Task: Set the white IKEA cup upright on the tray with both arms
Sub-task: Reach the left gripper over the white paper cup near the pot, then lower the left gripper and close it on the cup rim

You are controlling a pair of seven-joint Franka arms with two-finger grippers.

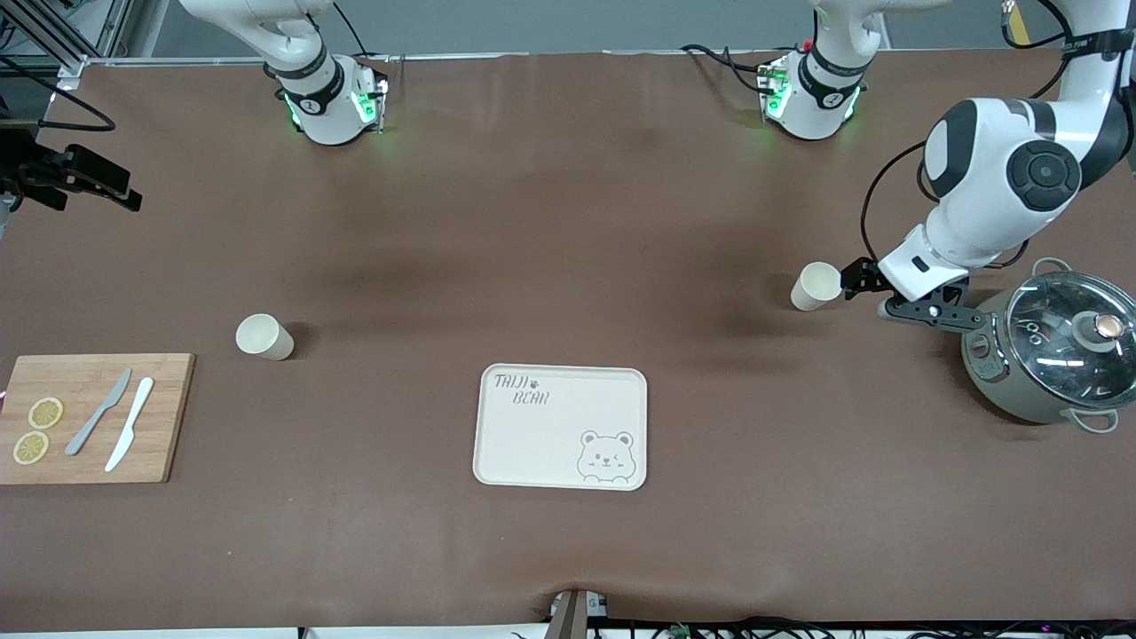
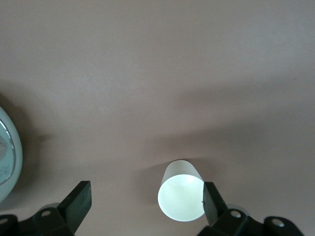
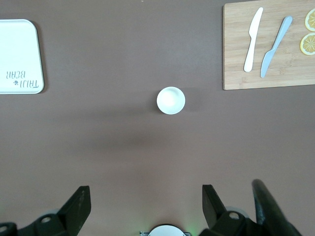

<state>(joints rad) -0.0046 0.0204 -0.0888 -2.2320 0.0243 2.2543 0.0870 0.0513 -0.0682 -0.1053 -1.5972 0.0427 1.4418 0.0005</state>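
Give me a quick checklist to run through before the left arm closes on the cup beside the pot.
1. Left gripper open: ok, fingers spread.
2. Cup by the pot between the fingers: not ok, in the left wrist view it sits close against one finger, off centre.
3. That cup standing on the table: ok, mouth up.
4. Tray free to receive it: ok, nothing on it.
5. Pot out of the left gripper's way: cannot tell, it is close beside it.
6. Right gripper: ok, open, waiting high over the second cup.
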